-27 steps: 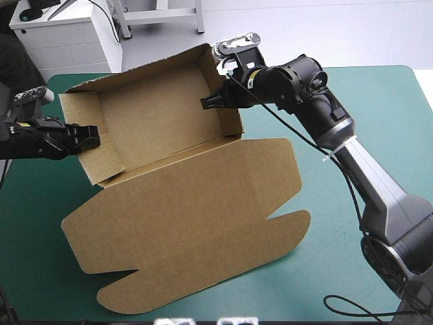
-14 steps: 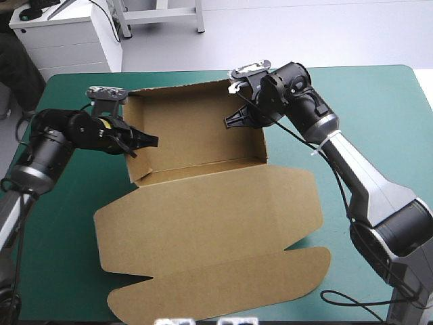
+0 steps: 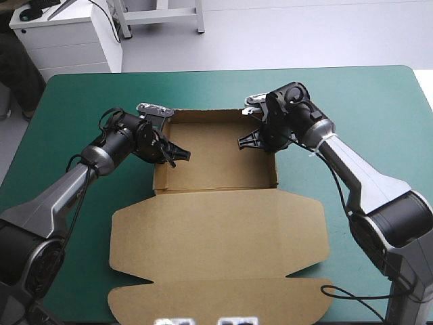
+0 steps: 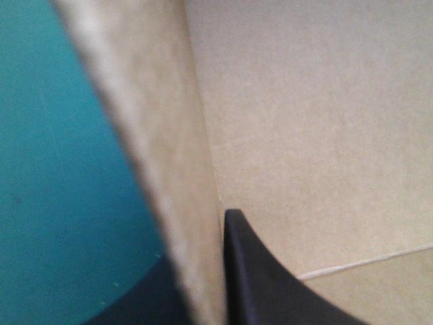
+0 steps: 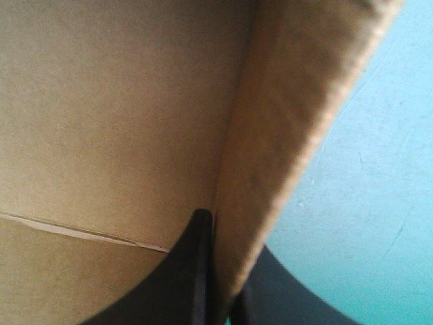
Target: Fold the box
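Note:
The brown box (image 3: 216, 157) stands as an open tray in the middle of the table, its walls raised. Its lid (image 3: 216, 230) lies flat toward the front edge, with the end flap (image 3: 223, 298) reaching nearly to that edge. My left gripper (image 3: 173, 154) is shut on the tray's left wall. One black finger (image 4: 260, 284) is inside the box (image 4: 311, 122) and the other outside over the cover. My right gripper (image 3: 252, 141) is shut on the right wall, with one finger (image 5: 193, 271) inside the box (image 5: 101, 101) and its partner outside.
The teal-green cover (image 3: 379, 115) shows bare to the right of the box, to its left (image 3: 67, 122) and along the far edge behind the tray. The lid takes up most of the front middle.
Earlier the box sat turned and tilted toward the far left. Both grippers, holding its side walls, have brought it rightward and forward, so it now sits square and flat.

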Robot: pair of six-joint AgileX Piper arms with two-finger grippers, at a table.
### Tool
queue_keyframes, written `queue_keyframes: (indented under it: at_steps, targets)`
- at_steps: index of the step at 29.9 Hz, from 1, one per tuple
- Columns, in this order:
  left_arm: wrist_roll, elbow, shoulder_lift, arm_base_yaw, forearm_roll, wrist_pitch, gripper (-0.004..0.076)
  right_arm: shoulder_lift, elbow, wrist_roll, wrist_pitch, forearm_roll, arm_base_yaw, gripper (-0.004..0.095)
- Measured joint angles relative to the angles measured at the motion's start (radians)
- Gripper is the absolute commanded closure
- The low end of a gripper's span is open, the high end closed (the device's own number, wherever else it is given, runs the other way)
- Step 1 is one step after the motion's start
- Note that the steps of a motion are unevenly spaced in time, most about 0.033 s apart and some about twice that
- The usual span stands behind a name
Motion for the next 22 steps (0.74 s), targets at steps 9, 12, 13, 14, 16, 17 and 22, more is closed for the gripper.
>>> queue_keyframes:
  at_steps: [9,12,13,14,16,17,22]
  targets:
    - [0.005,-0.005,0.031,0.0,0.014,-0.035,0.0582,0.031,-0.009,-0.012,-0.018,0.021,-0.02,0.0816]
    - [0.023,-0.005,0.042,0.0,0.017,-0.038,0.0451,0.04,-0.009,-0.018,-0.029,0.005,-0.02,0.0639]
    - [0.028,-0.005,0.044,-0.001,0.013,-0.039,0.0403,0.045,-0.009,-0.018,-0.028,-0.003,-0.02,0.0586]
    - [0.032,-0.009,0.048,-0.002,0.008,-0.035,0.0357,0.05,-0.009,-0.018,-0.021,-0.009,-0.018,0.0545]
    - [0.037,-0.024,0.052,-0.011,-0.006,-0.028,0.0281,0.06,-0.01,-0.018,-0.009,-0.022,-0.013,0.0504]
    - [0.038,-0.038,0.053,-0.013,-0.012,-0.025,0.0265,0.062,-0.016,-0.018,-0.003,-0.031,-0.011,0.0499]
    - [0.038,-0.127,0.053,-0.016,-0.023,-0.01,0.0246,0.065,-0.075,-0.02,0.01,-0.066,-0.011,0.0498]
